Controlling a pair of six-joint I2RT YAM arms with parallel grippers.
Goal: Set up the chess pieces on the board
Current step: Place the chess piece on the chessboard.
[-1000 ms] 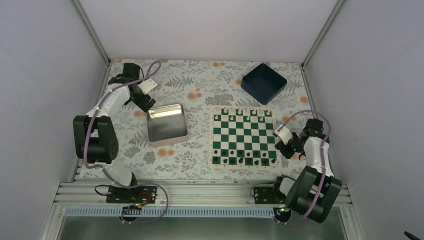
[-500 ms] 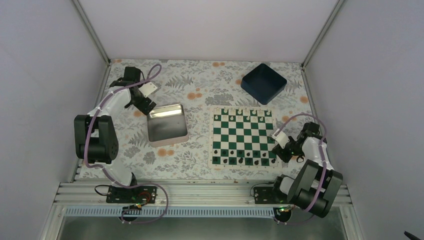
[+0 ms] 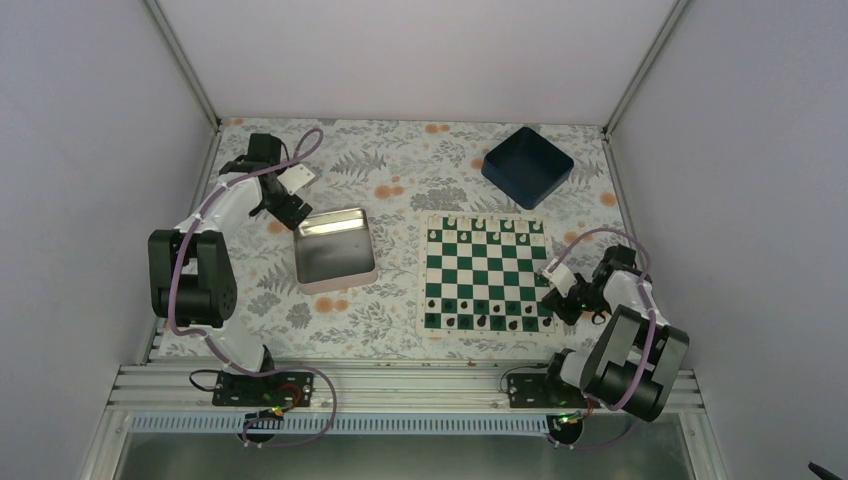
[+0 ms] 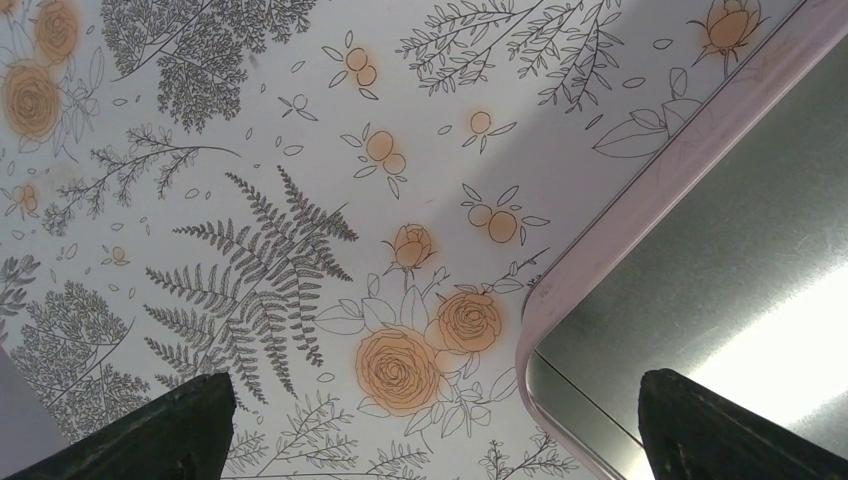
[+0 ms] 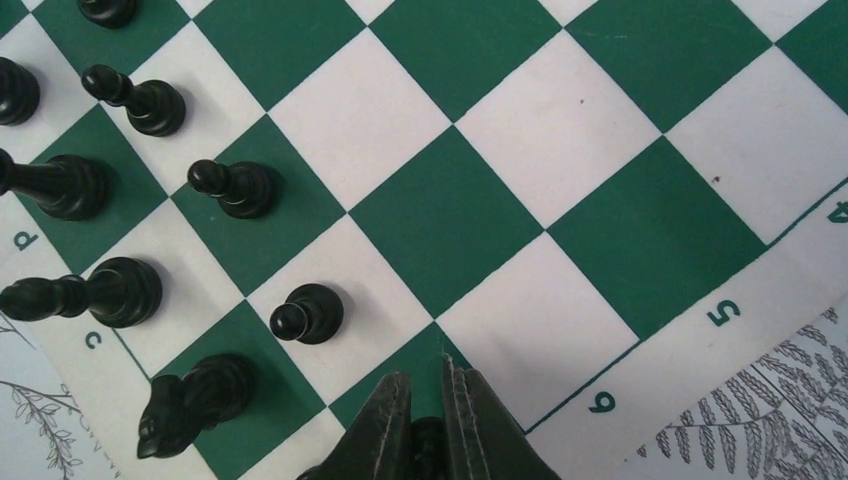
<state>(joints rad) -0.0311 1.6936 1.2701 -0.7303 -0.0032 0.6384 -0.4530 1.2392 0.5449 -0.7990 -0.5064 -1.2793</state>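
Shows the right gripper (image 5: 428,378) newly lowered to the board's (image 5: 445,220) near right corner, pressed on a black piece (image 5: 427,445) beside standing pawns (image 5: 308,313); suggests imminent placement. Shows the left gripper (image 4: 432,385) spread above the table (image 4: 300,150), beside the tin (image 4: 700,250).

The board (image 5: 448,215) is showing marks on its white border: numbers 5 and 6 and a cut-off 4 along one edge, letters c and d along another.
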